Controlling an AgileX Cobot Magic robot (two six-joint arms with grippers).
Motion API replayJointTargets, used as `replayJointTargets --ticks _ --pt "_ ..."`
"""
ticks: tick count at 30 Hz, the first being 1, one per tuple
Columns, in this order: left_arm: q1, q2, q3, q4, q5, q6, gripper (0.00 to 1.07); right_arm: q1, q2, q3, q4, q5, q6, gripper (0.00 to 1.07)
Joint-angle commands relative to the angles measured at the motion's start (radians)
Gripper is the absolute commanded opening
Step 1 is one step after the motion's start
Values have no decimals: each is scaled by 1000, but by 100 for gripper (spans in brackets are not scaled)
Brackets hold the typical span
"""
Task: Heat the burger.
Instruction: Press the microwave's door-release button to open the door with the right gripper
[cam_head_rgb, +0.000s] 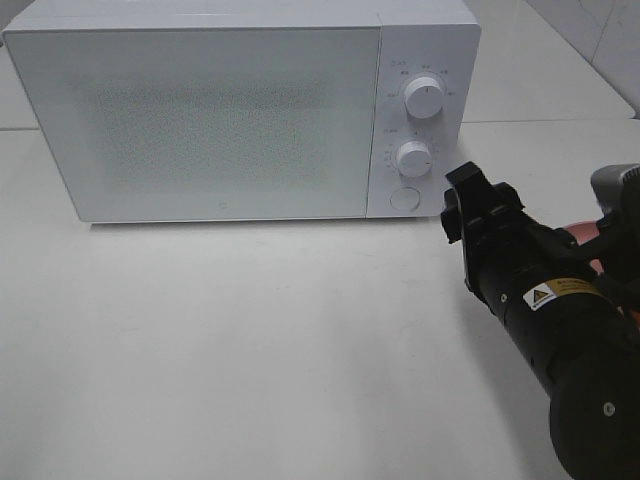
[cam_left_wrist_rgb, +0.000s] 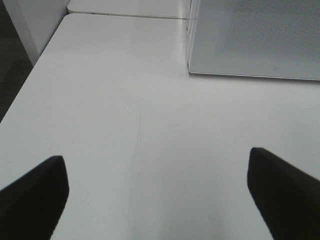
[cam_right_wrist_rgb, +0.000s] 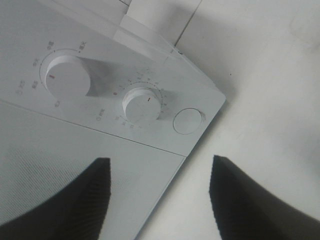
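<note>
Burger: it cannot be found in any view. Only a small pinkish patch (cam_head_rgb: 580, 238) shows behind the right arm (cam_head_rgb: 560, 330) at the right edge of the high view, and too much of it is hidden to say what it is.

A white microwave (cam_head_rgb: 200, 110) stands at the back of the white table (cam_head_rgb: 250, 350) with its door (cam_head_rgb: 200, 120) closed. The speckled door panel does not let the inside be seen. On the control strip to the right of the door sit an upper knob (cam_head_rgb: 424, 97), a lower knob (cam_head_rgb: 413, 158) and a round button (cam_head_rgb: 404, 198) below them.

The right gripper (cam_right_wrist_rgb: 160, 161) hangs in front of the microwave's lower right corner, near the round button and apart from it. Its two dark fingers (cam_right_wrist_rgb: 75, 200) stand apart with nothing between them, and they point toward the control strip. A yellow warning label (cam_head_rgb: 548, 293) shows on the arm behind it.

The left gripper (cam_left_wrist_rgb: 155, 157) is over bare table, with the microwave's front corner well ahead of it. Its fingers (cam_left_wrist_rgb: 35, 195) are spread wide and hold nothing.
</note>
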Motion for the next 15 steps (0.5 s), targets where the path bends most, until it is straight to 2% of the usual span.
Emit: replayJointTargets --ticks 1,3,5,6,7,8,9,11,15 --pt "3 -20 3 -9 -13 0 90 2 -3 -9 -2 -78 196 47" --pt "3 -20 3 -9 -13 0 90 2 -3 -9 -2 -76 233 43" --pt "3 -20 3 -9 -13 0 90 2 -3 -9 0 -72 317 29" --pt "3 -20 3 -9 -13 0 90 2 -3 -9 0 -72 317 29" --pt "3 -20 3 -9 -13 0 90 2 -3 -9 10 -72 355 19" --pt "3 -20 3 -9 -13 0 90 2 -3 -9 19 -72 374 15" --pt "3 -20 3 -9 -13 0 90 2 -3 -9 19 -72 374 15" --pt "3 -20 3 -9 -13 0 90 1 -3 -11 47 -47 418 0" --pt "3 -20 3 -9 -13 0 90 -1 -3 -14 57 2 424 0"
